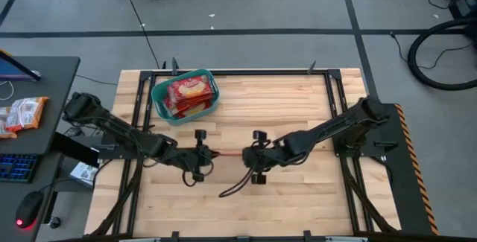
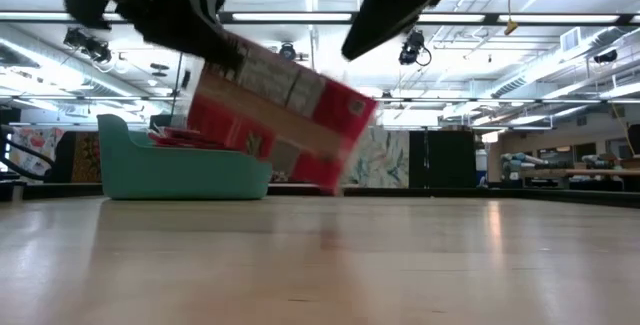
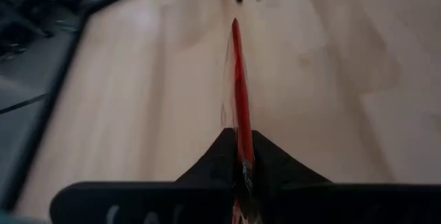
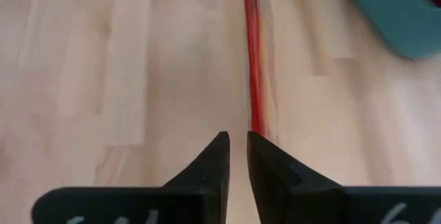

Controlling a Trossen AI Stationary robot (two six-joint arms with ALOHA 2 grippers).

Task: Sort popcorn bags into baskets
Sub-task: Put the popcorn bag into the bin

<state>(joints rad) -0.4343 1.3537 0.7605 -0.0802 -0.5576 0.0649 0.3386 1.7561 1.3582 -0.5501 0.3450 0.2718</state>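
Observation:
A flat red popcorn bag [image 2: 285,115] with a cream band hangs over the middle of the table, and my left gripper [image 3: 241,156] is shut on its left end. From above it shows edge-on as a thin red line [image 1: 229,153] between the two grippers. My right gripper [image 4: 238,145] stands just off the bag's other end, slightly open, with nothing between its fingers. It sits above the bag's upper right corner [image 2: 368,105]. The teal basket [image 1: 160,100] stands at the far left with several red packets [image 1: 188,94] lying in it. My left gripper pinches the bag's end nearest it [image 3: 240,141] between its two fingers. The fingers slant down from the table's left and lie along the bag. The bag stands on edge, stretches away toward my right gripper, tilts down to its free end [image 2: 335,180], and hangs clear of the table.
A black cable [image 1: 235,186] loops out from the right gripper above the table. A dark metal frame [image 1: 328,86] runs around the tabletop. A desk [image 1: 45,71] with a keyboard, a mouse and a packet stands off the table's left. Bare wood lies at the near side and far right.

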